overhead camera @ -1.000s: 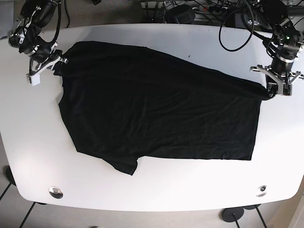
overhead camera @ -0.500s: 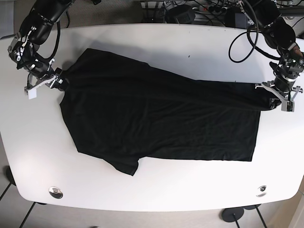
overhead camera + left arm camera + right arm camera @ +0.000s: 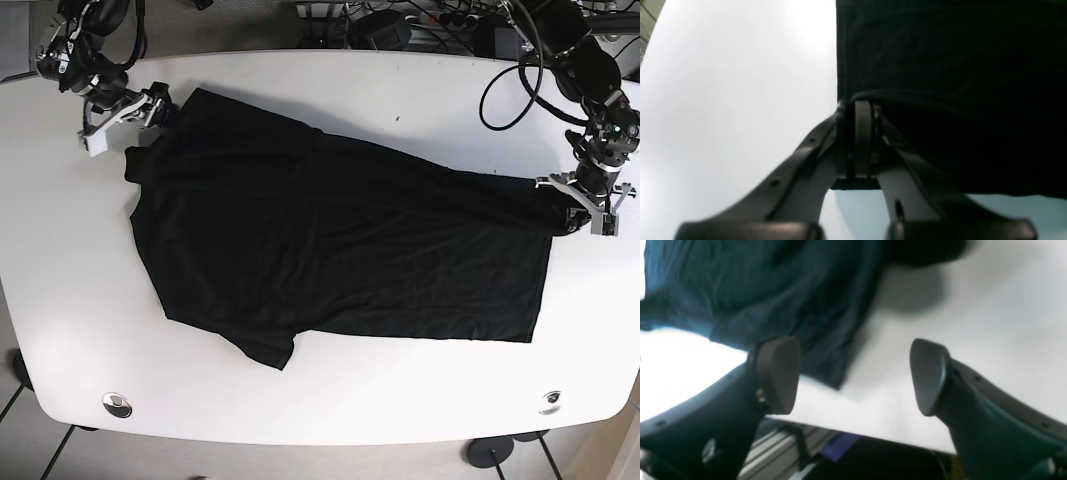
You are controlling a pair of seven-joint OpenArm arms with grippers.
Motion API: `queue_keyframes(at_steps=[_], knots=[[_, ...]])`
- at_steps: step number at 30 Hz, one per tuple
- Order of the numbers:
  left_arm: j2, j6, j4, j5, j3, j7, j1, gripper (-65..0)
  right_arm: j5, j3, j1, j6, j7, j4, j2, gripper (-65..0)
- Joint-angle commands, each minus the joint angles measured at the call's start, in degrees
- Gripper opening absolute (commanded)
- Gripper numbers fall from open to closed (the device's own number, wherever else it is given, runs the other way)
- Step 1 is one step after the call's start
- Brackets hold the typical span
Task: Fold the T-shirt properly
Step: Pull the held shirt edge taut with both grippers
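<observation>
We see our left gripper point(image 3: 580, 212) clamped on the hem of the black shirt point(image 3: 330, 250) spread across the white table point(image 3: 300, 400), while our right gripper point(image 3: 125, 108) gapes wide, the shirt's corner just beside it.

Base view bright, sharp; wrist views blurred, table point(image 3: 723, 100) overexposed

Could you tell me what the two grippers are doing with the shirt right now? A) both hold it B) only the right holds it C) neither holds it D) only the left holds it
D: the left gripper pinches the black T-shirt; the right gripper has its jaws apart, empty.
</observation>
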State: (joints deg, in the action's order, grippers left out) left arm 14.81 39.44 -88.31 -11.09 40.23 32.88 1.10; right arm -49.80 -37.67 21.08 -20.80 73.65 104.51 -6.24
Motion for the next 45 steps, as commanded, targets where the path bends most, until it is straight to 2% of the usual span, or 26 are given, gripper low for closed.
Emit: queue_keyframes(at_steps=[1, 5, 8, 10, 15, 22, 24, 27, 34, 43, 45], knots=[[1.15, -0.36, -0.87, -0.73, 0.17, -1.81, -0.62, -64.4, -0.97, 1.85, 0.41, -0.17, -0.81, 0.77, -0.22, -17.0], [1.15, -0.36, -1.05, -0.73, 0.17, -1.89, -0.62, -64.4, -0.70, 3.69, 0.50, 0.27, -0.81, -0.47, 2.24, -17.0], [1.15, -0.36, -1.31, -0.73, 0.17, -1.98, 0.08, -64.4, -0.70, 3.78, 0.24, 0.09, -0.81, -2.93, 2.50, -17.4], [1.24, -0.36, -1.49, -0.82, 0.17, -2.07, 0.52, -64.4, -0.70, 6.33, 0.06, 0.01, -1.34, -4.51, 2.24, -27.4], [1.24, -0.28, -1.49, -0.82, 0.43, -2.07, 0.52, -64.4, -0.70, 11.08, 0.50, 0.01, -4.06, -4.42, 2.15, -63.7], [1.32, -0.01, -3.60, -1.26, 0.70, -1.81, 1.49, -64.4, -1.06, 10.90, 4.46, -0.17, -4.06, 10.70, 2.15, -63.3], [1.24, -0.01, -5.88, -1.26, 0.70, -1.72, 2.02, -64.4, -2.81, 10.81, 3.93, -1.40, -4.24, 11.14, 1.80, -63.3], [1.15, -0.01, -6.24, -1.26, 0.70, -1.72, 2.11, -64.4, -4.57, 10.73, 0.77, -1.31, -4.24, 11.14, 0.31, -63.3], [1.50, -0.36, -3.86, -0.91, 0.70, -2.07, -0.27, -64.4, -3.96, 9.58, -10.14, -1.14, -4.06, 7.97, -1.54, -63.3], [3.43, -0.36, 6.51, -0.82, 0.08, -2.16, -8.09, -64.3, 5.80, 9.58, -19.02, -1.75, -4.42, -1.34, -2.60, -63.3], [4.75, -0.45, 9.15, -0.82, 0.08, -2.42, -8.53, -64.3, 6.68, 9.58, -19.19, -1.75, -4.42, -2.75, -2.60, -63.3]])
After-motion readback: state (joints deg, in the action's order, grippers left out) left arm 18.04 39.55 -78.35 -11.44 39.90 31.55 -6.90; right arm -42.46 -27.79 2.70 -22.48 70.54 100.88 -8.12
